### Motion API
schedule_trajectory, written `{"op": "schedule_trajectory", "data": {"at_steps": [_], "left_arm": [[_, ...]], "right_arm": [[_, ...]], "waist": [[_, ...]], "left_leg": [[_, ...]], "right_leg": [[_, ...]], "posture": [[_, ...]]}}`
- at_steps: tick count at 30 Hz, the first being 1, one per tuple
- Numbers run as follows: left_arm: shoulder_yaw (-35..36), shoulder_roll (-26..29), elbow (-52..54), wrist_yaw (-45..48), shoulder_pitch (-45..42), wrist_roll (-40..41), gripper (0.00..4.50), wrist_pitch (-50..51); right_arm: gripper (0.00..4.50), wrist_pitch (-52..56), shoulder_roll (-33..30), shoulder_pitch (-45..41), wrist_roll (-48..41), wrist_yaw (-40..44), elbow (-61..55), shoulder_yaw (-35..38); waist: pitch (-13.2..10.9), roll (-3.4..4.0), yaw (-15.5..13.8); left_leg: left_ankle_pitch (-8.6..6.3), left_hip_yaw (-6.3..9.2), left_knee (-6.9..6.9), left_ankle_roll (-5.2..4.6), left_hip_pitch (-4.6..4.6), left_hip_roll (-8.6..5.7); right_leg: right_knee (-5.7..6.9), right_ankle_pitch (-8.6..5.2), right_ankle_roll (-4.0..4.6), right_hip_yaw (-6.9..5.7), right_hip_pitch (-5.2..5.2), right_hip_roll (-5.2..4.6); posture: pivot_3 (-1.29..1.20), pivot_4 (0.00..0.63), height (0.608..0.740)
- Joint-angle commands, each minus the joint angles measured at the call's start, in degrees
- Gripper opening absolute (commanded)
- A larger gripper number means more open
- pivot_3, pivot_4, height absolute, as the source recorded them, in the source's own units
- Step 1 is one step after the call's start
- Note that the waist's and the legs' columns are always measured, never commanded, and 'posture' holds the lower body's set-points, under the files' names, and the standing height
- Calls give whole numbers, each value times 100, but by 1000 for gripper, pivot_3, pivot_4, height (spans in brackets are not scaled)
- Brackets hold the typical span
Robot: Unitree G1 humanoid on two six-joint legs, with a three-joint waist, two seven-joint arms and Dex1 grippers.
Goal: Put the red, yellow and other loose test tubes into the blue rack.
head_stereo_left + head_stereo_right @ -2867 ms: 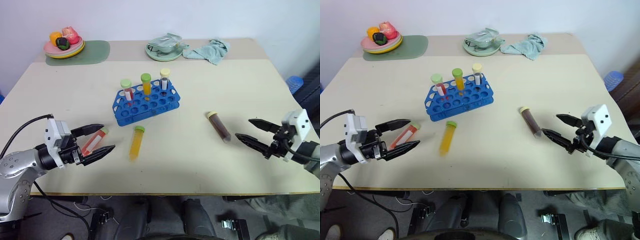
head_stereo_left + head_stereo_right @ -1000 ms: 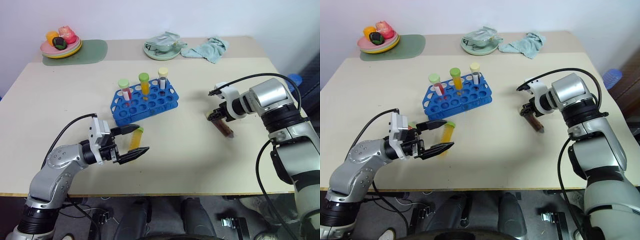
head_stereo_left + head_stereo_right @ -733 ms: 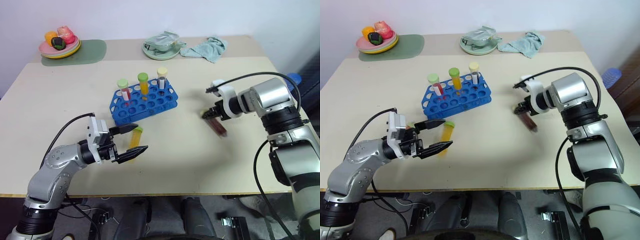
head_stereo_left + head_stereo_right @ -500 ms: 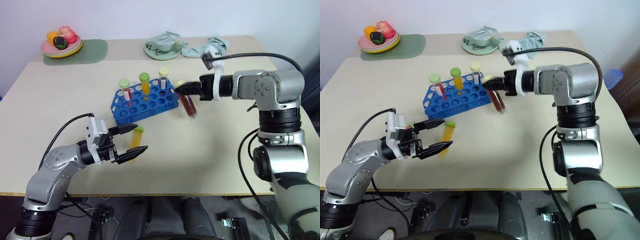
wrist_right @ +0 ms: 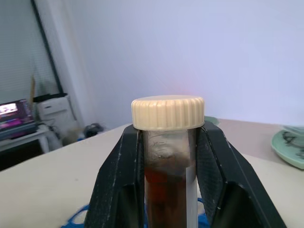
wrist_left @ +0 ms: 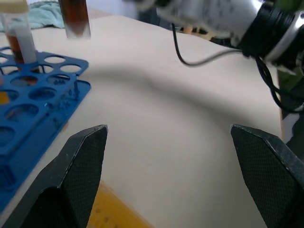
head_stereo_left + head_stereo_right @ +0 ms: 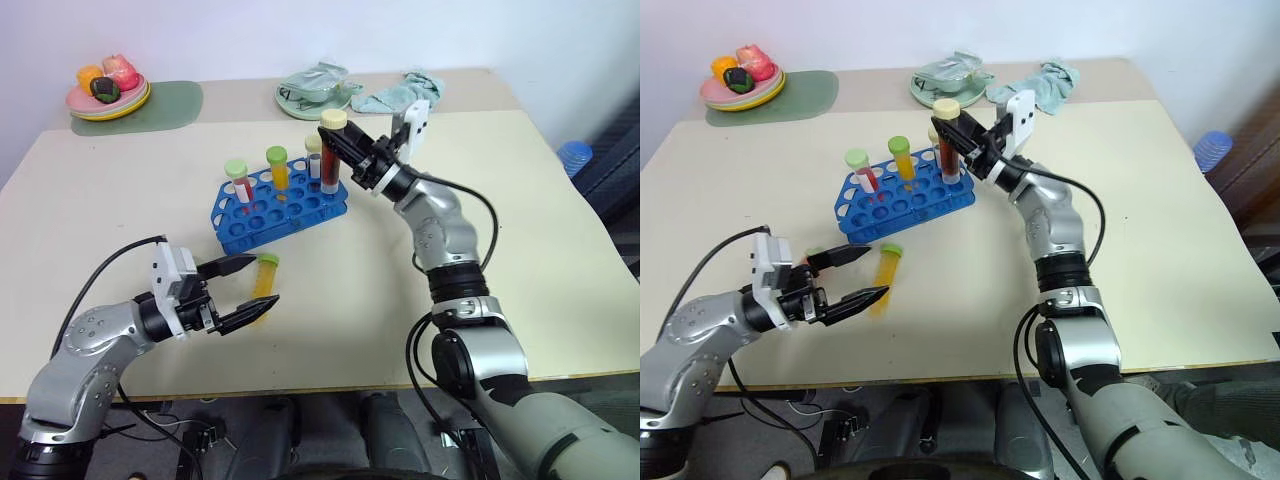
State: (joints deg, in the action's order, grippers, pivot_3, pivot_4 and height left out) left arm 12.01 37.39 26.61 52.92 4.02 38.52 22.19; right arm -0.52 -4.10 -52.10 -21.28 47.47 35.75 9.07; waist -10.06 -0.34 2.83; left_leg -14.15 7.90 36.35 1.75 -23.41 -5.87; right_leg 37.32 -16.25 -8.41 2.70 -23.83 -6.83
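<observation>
The blue rack (image 7: 262, 208) stands mid-table with three capped tubes upright in its far row. My right gripper (image 7: 338, 152) is shut on the dark brown test tube (image 7: 330, 158) just under its pale-yellow cap (image 5: 167, 113). It holds that tube upright over the rack's right end. The yellow test tube (image 7: 266, 270) lies on the table in front of the rack. My left gripper (image 7: 262, 281) is open, its fingers in the air above the table, close to the yellow tube in view but not touching it. A light-green cap (image 7: 816, 253) peeks from behind the left hand. The red tube's body is hidden.
At the back left, a plate of toy fruit (image 7: 104, 92) sits on a green mat (image 7: 168, 102). A green dish (image 7: 312, 94) and a teal cloth (image 7: 398, 94) lie at the back centre. The right arm reaches across the table's right half.
My right gripper has lifted the brown tube off the table, carried it left and up to the rack's right end, and turned it upright. The left gripper stays open by the yellow tube.
</observation>
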Motion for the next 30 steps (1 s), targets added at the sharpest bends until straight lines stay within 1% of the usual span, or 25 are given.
{"op": "schedule_trajectory", "data": {"at_steps": [1,7,12,17,21,30], "left_arm": [[303,70,355,-129,170,226,4239,83],[623,59,888,-491,596,442,4239,266],[801,77,1143,-708,770,630,4239,381],[930,138,1256,-816,875,742,4239,432],[956,166,1298,-871,892,776,4239,447],[968,232,1272,-811,933,755,4239,393]], "right_arm": [[859,-894,148,-346,-39,-45,540,189],[859,-1780,352,-614,-115,79,1690,410],[859,-2183,395,-773,-103,79,2346,566],[859,-2392,444,-748,-54,165,2672,639],[859,-2554,443,-696,16,79,2886,672],[859,-2726,622,-677,148,17,3054,639]], "waist": [[0,0,0],[0,1,56],[0,1,94],[0,2,120],[1,2,121],[3,3,126]], "left_leg": [[2,0,-5,3,0,0],[10,0,-16,17,0,6],[12,0,-18,19,0,8],[13,0,-20,22,1,13],[14,0,-20,23,1,16],[15,0,-20,25,3,17]], "right_leg": [[0,0,0,0,-3,0],[1,1,3,1,-10,3],[1,2,5,1,-10,6],[2,2,5,1,-13,11],[2,2,7,1,-13,14],[3,3,9,1,-11,16]], "posture": [[0,150,740],[0,150,740],[0,150,740],[0,150,740],[0,150,740],[0,150,740]]}}
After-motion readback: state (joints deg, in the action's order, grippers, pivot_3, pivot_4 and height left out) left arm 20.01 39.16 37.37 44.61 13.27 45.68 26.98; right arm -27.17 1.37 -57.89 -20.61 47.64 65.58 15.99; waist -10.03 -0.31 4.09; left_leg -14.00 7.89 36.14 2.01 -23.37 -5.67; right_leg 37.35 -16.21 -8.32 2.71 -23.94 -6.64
